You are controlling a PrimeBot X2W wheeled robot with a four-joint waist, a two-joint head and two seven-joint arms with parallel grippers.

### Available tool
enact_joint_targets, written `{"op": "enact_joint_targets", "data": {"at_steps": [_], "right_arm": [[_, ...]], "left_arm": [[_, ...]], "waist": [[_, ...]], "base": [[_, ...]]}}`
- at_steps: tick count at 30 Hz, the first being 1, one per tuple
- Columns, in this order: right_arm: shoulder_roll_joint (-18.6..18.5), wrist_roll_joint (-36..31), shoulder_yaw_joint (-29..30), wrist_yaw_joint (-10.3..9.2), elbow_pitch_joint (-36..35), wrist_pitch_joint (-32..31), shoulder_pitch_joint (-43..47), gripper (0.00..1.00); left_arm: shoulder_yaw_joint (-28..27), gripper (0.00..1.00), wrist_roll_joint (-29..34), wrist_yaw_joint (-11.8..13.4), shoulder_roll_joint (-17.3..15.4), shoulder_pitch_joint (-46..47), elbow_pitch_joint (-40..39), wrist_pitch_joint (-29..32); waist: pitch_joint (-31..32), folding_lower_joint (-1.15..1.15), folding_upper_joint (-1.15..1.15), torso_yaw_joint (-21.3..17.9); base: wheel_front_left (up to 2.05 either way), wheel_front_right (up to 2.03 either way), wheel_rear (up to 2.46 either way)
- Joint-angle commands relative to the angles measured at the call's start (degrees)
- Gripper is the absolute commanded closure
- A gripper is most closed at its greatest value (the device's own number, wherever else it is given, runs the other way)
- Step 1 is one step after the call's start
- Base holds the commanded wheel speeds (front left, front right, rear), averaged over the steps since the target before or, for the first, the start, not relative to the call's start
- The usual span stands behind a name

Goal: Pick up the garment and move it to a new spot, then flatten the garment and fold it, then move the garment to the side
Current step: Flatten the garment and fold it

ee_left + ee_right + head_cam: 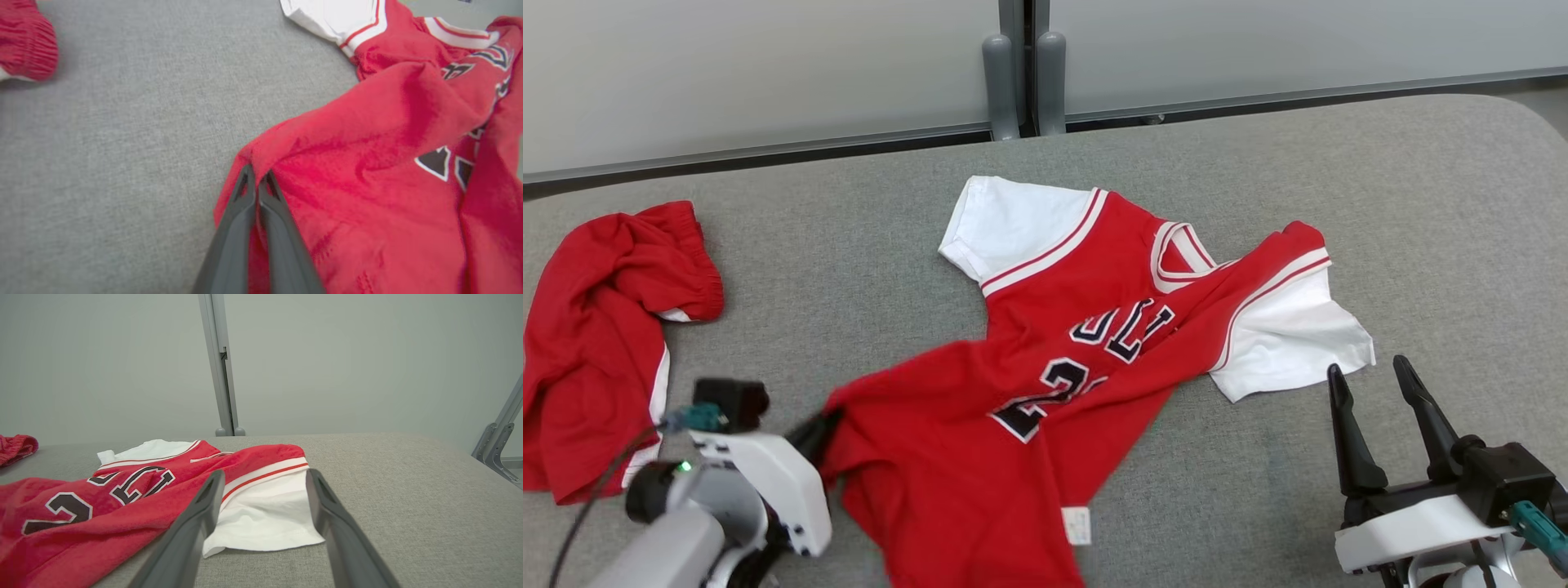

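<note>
Crumpled red jersey (947,457) on grey worktop (1339,163); left gripper (256,176) pinching its edge, right gripper (1368,369) spread, empty. Moving, flattening and folding apparently remain.

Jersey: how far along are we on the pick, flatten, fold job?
Done: nothing visible; the jersey lies twisted and creased on the grey table. In hand: the left gripper has its jaws shut on a red edge of it. The right gripper is open, short of the white sleeve. Left: lifting, moving, flattening, folding, setting aside.
</note>
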State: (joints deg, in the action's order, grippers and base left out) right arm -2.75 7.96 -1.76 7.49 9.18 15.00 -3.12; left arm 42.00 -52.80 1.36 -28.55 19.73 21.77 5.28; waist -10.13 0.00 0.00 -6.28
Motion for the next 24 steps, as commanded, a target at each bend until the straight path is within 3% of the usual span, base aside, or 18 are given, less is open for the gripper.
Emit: {"op": "enact_joint_targets", "data": {"at_steps": [1,11,15,16,17,24], "right_arm": [[-0.3,0.3,0.0,0.01,-0.1,0.3,-0.8,0.0],[-0.3,-0.3,-1.8,0.01,0.6,0.3,-1.9,0.0],[-0.3,-0.4,-1.7,0.01,0.7,0.3,-1.7,0.0],[-0.3,-0.4,-1.5,0.01,0.7,0.3,-1.5,0.0],[-0.3,-0.3,-1.4,0.01,0.7,0.3,-1.3,0.0],[-0.3,0.3,0.0,0.01,0.6,0.3,0.6,0.0]], "left_arm": [[-1.1,1.0,0.6,1.1,-0.6,2.0,0.6,-0.8],[-3.6,1.0,5.8,4.8,-0.2,13.6,12.7,-6.7],[-3.9,0.98,5.6,3.7,1.0,15.1,16.7,-8.9],[-3.7,0.63,5.8,3.4,1.6,15.3,17.7,-9.6],[-3.6,0.02,5.8,3.1,2.2,15.2,18.6,-10.1],[-3.1,0.0,5.0,2.1,5.1,10.6,18.7,-14.8]], "waist": [[-0.1,0.0,0.0,0.1],[-0.7,0.0,0.0,-2.1],[-0.6,0.0,0.0,-2.9],[-0.5,0.0,0.0,-3.0],[-0.4,0.0,0.0,-3.1],[1.7,0.0,0.0,-2.7]], "base": [[0.0,0.0,0.0],[0.0,0.0,0.0],[0.0,0.0,0.0],[0.0,0.0,0.0],[0.0,0.0,0.0],[0.0,0.0,0.0]]}}
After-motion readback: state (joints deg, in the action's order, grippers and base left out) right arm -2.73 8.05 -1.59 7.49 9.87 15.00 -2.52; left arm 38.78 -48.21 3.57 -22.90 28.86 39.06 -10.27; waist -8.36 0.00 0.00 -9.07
